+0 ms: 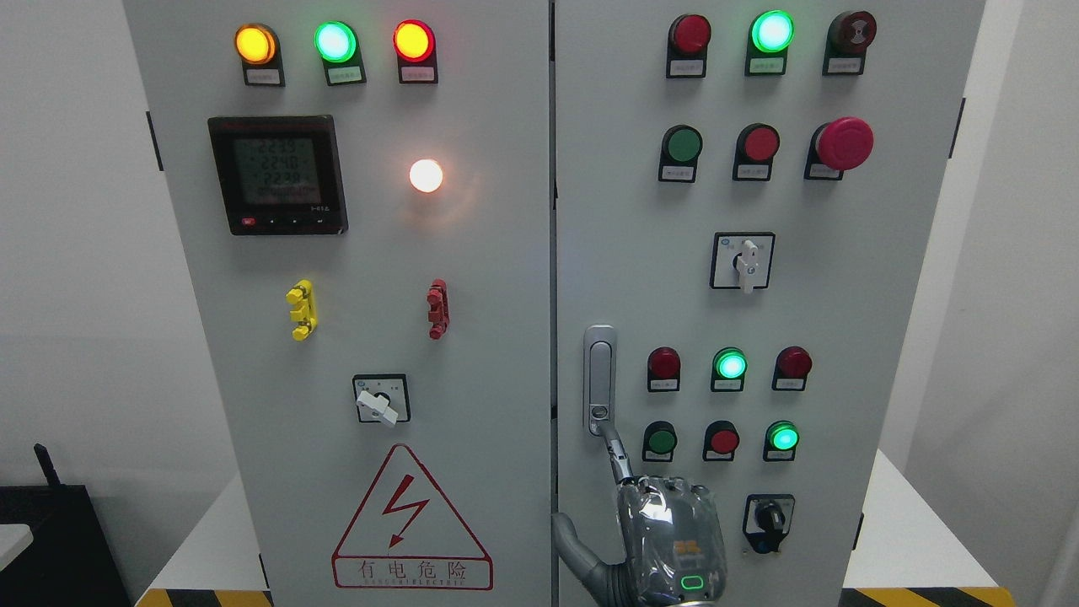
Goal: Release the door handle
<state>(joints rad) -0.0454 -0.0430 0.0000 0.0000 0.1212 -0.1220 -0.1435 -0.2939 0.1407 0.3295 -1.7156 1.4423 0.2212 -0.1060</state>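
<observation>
Right hand [670, 539] low, one extended finger [618, 455] touching door handle [599, 379] base, nothing gripped.

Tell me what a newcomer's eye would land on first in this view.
The lit lamps along the top of the grey cabinet stand out first, amber, green and red, then the big red mushroom button at upper right. Lower left sits a red warning triangle. At the bottom, a hand reaches one finger up to the foot of the door handle.
</observation>
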